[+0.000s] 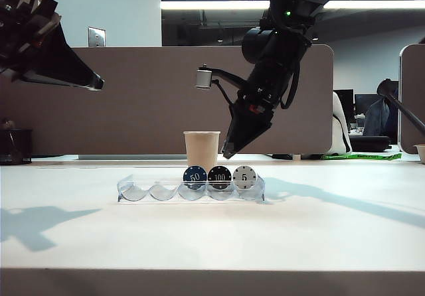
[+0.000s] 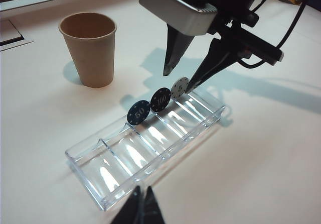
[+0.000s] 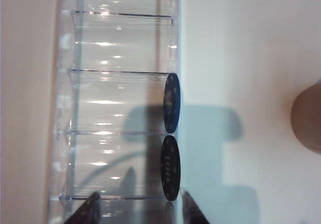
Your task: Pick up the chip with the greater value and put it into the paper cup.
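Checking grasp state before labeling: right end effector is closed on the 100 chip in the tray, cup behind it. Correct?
Not quite. The right end effector is open and holds nothing; its fingers hang just above the chips. The 100 chip stands on edge in the clear tray, with the paper cup behind it, as the left wrist view shows.

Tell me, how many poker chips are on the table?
3, all standing on edge in the clear tray, at its right end in the exterior view: the blue 50, the black 100 in the middle, the white 5 rightmost. None seem hidden.
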Tool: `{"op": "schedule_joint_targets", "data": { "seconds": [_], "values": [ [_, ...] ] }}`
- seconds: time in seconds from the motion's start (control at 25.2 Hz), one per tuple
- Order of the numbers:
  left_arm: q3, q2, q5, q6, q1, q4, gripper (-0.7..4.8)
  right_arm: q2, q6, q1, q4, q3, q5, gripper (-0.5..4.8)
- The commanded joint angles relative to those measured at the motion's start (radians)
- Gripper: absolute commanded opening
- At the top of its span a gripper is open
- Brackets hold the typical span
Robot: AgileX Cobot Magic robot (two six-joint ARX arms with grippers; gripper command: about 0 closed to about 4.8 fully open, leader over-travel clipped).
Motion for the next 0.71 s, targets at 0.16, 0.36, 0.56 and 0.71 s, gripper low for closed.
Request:
{"op": "schedule_joint_targets", "data": {
  "seconds": [0.16, 0.36, 0.56, 0.71],
  "values": [
    [0.003, -0.002, 0.006, 0.001, 0.001, 0.009, -0.05, -0.006, -0.029, 0.001, 0.055, 0.003, -0.005, 2.13],
    [0.003, -0.002, 0.006, 0.001, 0.001, 0.009, -0.05, -0.006, -0.029, 0.001, 0.099, 0.003, -0.009, 2.12],
    [0.002, -0.002, 0.006, 0.002, 0.001, 0.009, -0.05, 0.014, -0.027, 0.003, 0.091, 0.003, -0.013, 2.12],
    [0.002, -0.002, 0.006, 0.002, 0.001, 0.009, -0.05, 0.028, -0.022, 0.003, 0.088, 0.003, -0.016, 2.12]
  ]
}}
